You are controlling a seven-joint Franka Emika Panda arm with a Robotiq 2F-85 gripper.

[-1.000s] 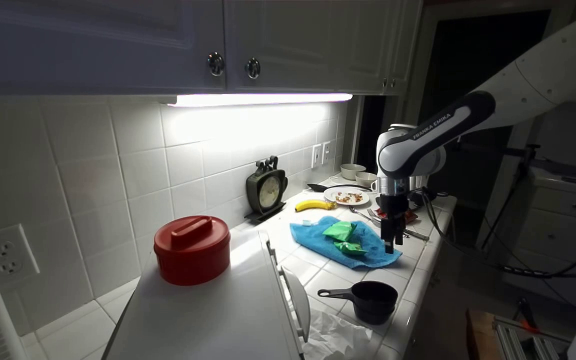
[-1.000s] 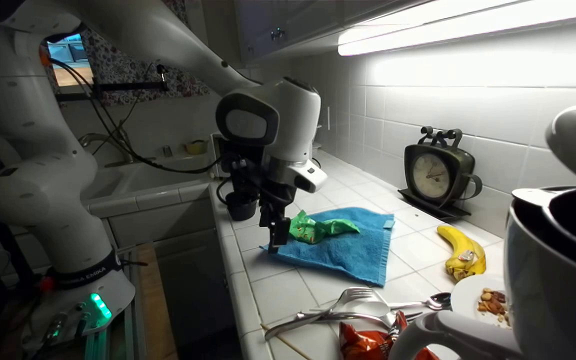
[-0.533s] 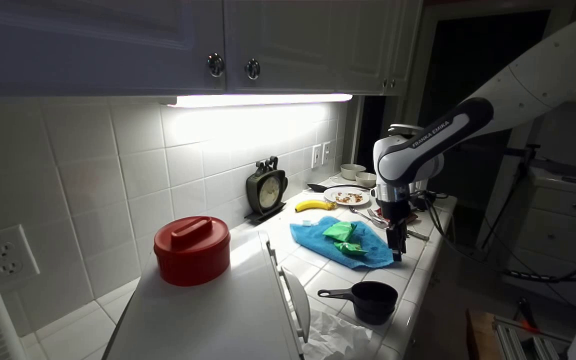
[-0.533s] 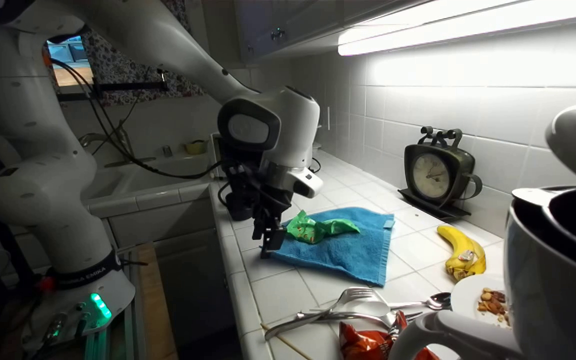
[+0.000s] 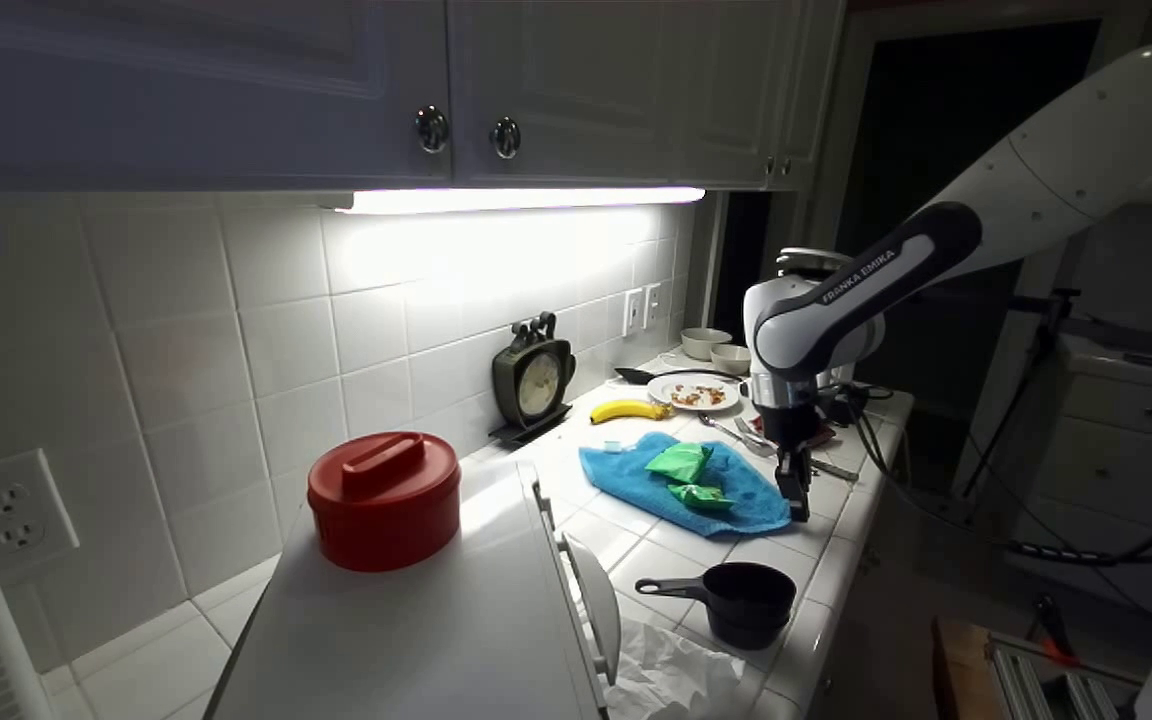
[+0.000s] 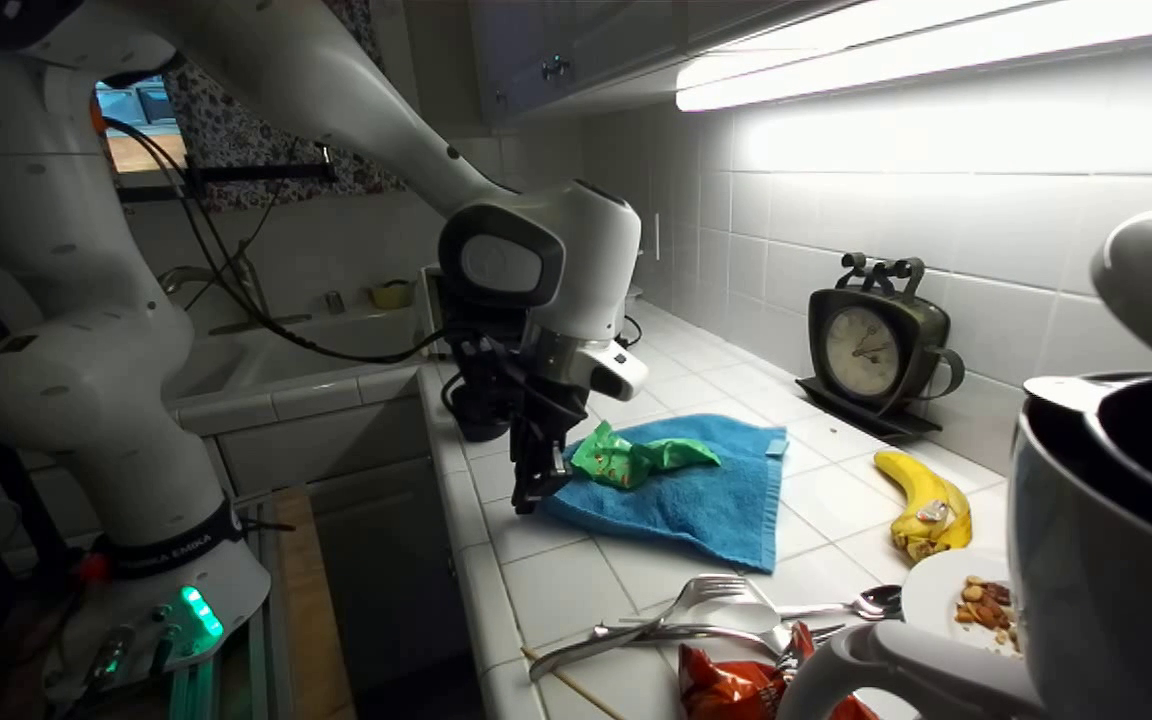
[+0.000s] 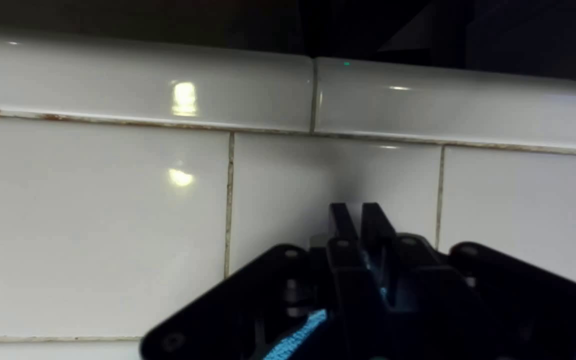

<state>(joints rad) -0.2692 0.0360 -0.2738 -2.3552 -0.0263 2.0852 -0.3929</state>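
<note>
A blue towel (image 6: 706, 520) lies crumpled on the white tiled counter. Two green wrappers (image 5: 681, 462) rest on top of it. My gripper (image 6: 536, 498) points down at the towel's corner closest to the counter's front edge, low over the tiles. In the wrist view the gripper's fingertips (image 7: 354, 205) stand close together, and a little blue cloth shows in the narrow gap between the fingers. More of the towel (image 7: 293, 340) appears behind the left finger. The jaws look closed on the towel's corner, though the pinched cloth is mostly hidden by the black fingers.
A black measuring cup (image 5: 748, 600) stands near the gripper. Farther off are a banana (image 6: 921, 500), a plate of nuts (image 5: 721, 385), cutlery (image 6: 676, 630) and a red packet (image 6: 736, 685). An old clock (image 6: 871, 345) stands by the wall. The counter edge (image 7: 193, 85) runs close by.
My gripper has come down and shifted slightly toward the counter's front edge. Its fingers have gone from wide apart to nearly together. The towel's border has shifted a little; the wrappers stay on it.
</note>
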